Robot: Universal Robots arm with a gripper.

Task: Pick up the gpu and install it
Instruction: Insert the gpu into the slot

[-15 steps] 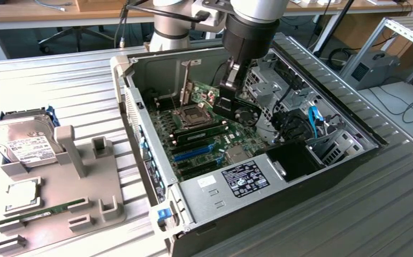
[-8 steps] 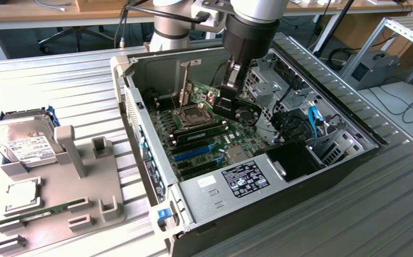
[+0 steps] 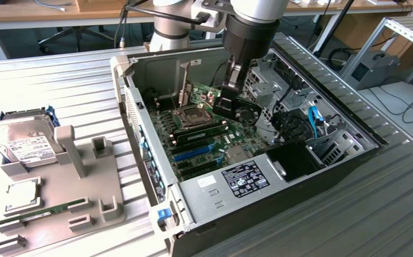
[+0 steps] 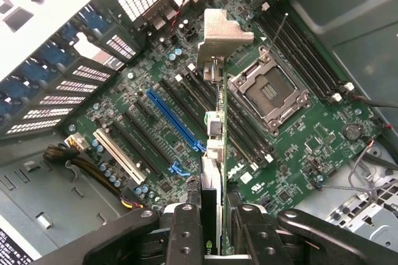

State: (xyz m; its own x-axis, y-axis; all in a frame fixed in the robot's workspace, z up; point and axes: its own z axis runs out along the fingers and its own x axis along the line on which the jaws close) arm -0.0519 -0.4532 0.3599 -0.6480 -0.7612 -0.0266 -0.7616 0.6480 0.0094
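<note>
The pickup is done: the gripper (image 4: 213, 231), jaws partly closed, clamps the gpu (image 4: 215, 153) across its flat faces and holds it edge-on inside the open sheet-metal case (image 3: 131, 75), over the green motherboard (image 4: 298, 153). Seating remains (the card seems to hang clear of the long slots, beside the blue one (image 4: 174, 122)). Its folded silver bracket (image 4: 221, 32) gleams dully.

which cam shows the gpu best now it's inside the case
The wrist view: the gpu runs edge-on from the tool gripping it to its silver bracket, above the motherboard. The exterior view gives its black fan side below the tool, partly hidden by it.
</note>
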